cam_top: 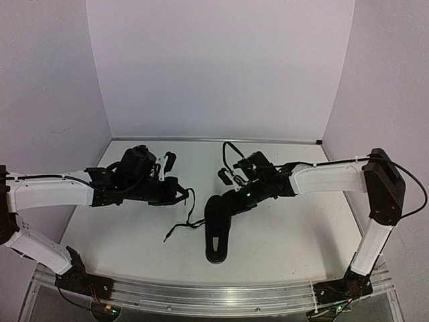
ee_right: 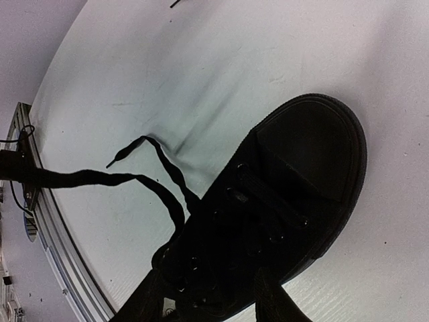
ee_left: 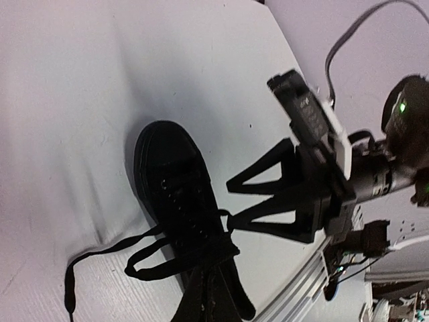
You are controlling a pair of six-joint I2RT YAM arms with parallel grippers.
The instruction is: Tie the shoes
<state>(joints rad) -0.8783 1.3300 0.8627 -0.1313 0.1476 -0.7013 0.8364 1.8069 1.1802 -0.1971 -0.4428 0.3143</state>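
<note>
One black shoe (cam_top: 216,231) lies mid-table with its toe toward the back wall. In the left wrist view the shoe (ee_left: 171,181) has a lace (ee_left: 100,251) looping out to the left. My left gripper (cam_top: 182,194) is left of the shoe. Its gripper (ee_left: 218,258) is shut on that lace out away from the shoe. My right gripper (cam_top: 231,201) sits at the shoe's right side. Seen from the left wrist, this gripper (ee_left: 231,200) is open, tips at the shoe's side. The right wrist view shows the shoe (ee_right: 301,174), a curving lace (ee_right: 87,178) and two fingers (ee_right: 278,305).
A metal rail (cam_top: 214,298) runs along the table's front edge, close to the shoe's heel. White walls close off the back and both sides. A free lace end (cam_top: 167,237) trails on the table left of the shoe.
</note>
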